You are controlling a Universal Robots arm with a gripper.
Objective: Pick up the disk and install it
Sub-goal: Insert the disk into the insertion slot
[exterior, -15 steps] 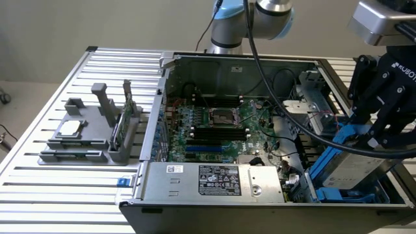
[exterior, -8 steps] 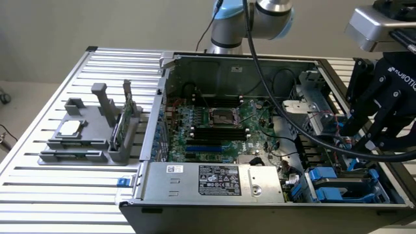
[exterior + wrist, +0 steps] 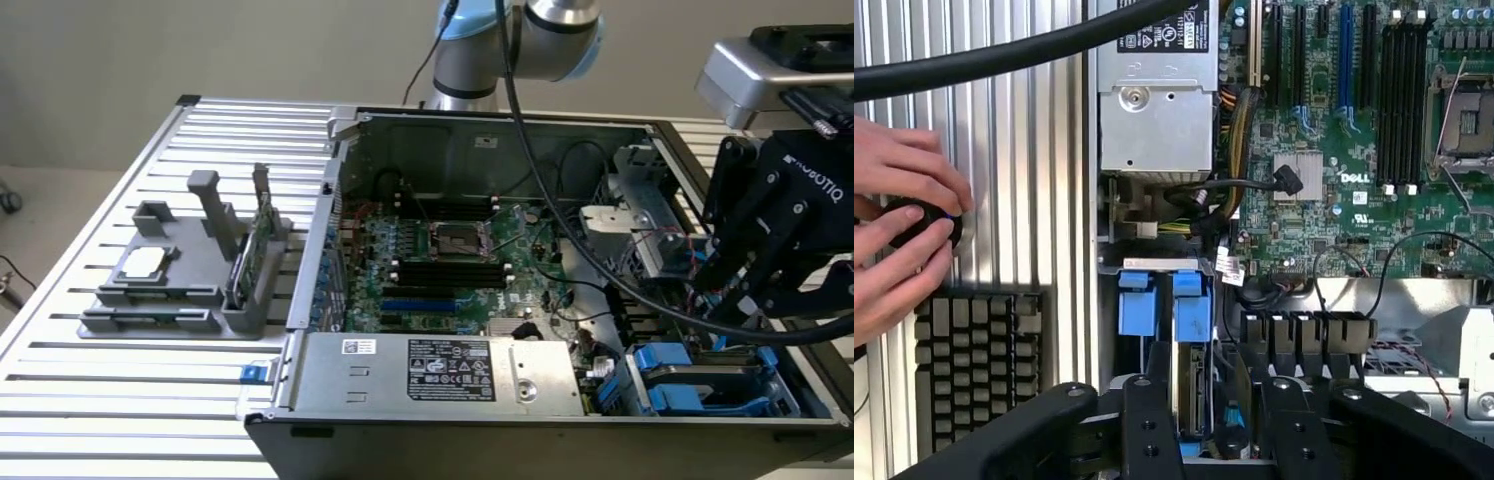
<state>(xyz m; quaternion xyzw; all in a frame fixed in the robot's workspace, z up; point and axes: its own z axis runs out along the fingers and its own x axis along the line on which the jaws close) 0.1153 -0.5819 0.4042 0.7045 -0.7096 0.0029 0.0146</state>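
Black two-finger gripper (image 3: 754, 285) hovers over drive bay at corner of open grey metal computer case (image 3: 441, 135), fingers spread, nothing clamped. Disk (image 3: 1192, 318), silver-grey hard drive in blue plastic carrier, stands edge-up in bay slot beside second blue carrier (image 3: 1137, 300), close to fingers.

1. The arm (image 3: 534, 40), upper middle of the exterior view: silver-grey tubing with pale blue-grey joint caps.
2. A thick black cable (image 3: 1004, 55) with a smooth sheath runs along it.
3. The hand (image 3: 754, 285), right edge of the exterior view: black body with white "ROBOTIQ" lettering.
4. A grey box housing (image 3: 761, 75) is mounted above the hand.
5. Wrist view: the black linked fingers (image 3: 1144, 420) carry round screw heads.
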